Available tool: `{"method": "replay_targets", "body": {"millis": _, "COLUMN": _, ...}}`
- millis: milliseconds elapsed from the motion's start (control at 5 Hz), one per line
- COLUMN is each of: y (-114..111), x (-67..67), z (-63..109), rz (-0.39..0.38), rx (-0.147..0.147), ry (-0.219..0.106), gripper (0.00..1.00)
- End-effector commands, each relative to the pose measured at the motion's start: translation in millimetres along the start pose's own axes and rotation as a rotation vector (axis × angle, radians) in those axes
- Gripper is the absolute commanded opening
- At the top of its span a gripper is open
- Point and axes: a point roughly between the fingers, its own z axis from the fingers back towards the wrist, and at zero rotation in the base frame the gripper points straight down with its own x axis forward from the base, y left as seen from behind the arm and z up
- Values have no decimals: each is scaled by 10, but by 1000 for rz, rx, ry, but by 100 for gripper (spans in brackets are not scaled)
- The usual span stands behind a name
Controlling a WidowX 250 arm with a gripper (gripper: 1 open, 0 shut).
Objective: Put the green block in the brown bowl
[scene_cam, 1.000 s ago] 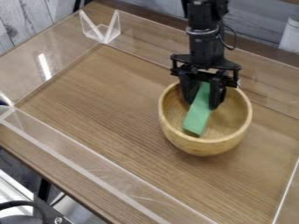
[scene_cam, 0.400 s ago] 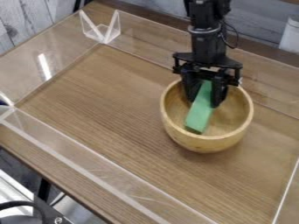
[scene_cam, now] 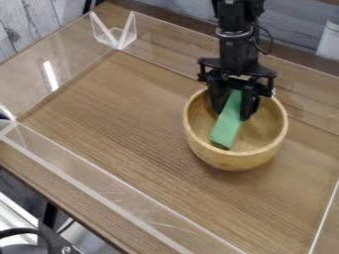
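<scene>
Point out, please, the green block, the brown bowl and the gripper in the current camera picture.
green block (scene_cam: 229,125): camera view, middle of its flat green face.
brown bowl (scene_cam: 227,160): camera view, near rim of the wooden wall.
gripper (scene_cam: 236,96): camera view, midway between the fingertips.

Table: brown wood-grain laminate tabletop (scene_cam: 106,109), grain running diag. from upper left to lower right, fills most of view.
Barrier: clear acrylic wall (scene_cam: 79,184) standing along tabletop edges, near side & left side plain to see; edges catch light as pale lines.
Corner piece: small clear acrylic triangular bracket (scene_cam: 115,30) upright at far left corner.
Back: pale whitewashed plank surface (scene_cam: 27,25) top left, beyond the barrier; upper right bkgd grey, too blurred to tell.
Below: black metal frame legs (scene_cam: 47,213) under near edge, dark cables bottom left.
Light: soft, even; white glare streaks on acrylic at left.
</scene>
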Motion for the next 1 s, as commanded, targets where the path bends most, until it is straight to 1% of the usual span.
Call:
{"method": "replay_targets", "body": {"millis": 0, "y": 122, "x": 33, "z": -236, "rz": 18, "rx": 26, "ry": 18, "gripper": 0}}
{"method": "replay_targets", "body": {"millis": 200, "y": 147, "x": 38, "z": -283, "rz": 21, "rx": 32, "ry": 25, "gripper": 0}}
{"method": "replay_targets", "body": {"millis": 400, "y": 148, "x": 29, "z": -253, "rz": 25, "rx": 33, "ry": 28, "gripper": 100}}
{"method": "replay_targets", "body": {"millis": 600, "y": 161, "x": 18, "z": -296, "rz": 29, "rx": 34, "ry": 37, "gripper": 0}}
{"method": "replay_targets", "body": {"millis": 800, "y": 174, "x": 5, "z": -329, "rz": 31, "rx": 36, "ry": 48, "gripper": 0}}
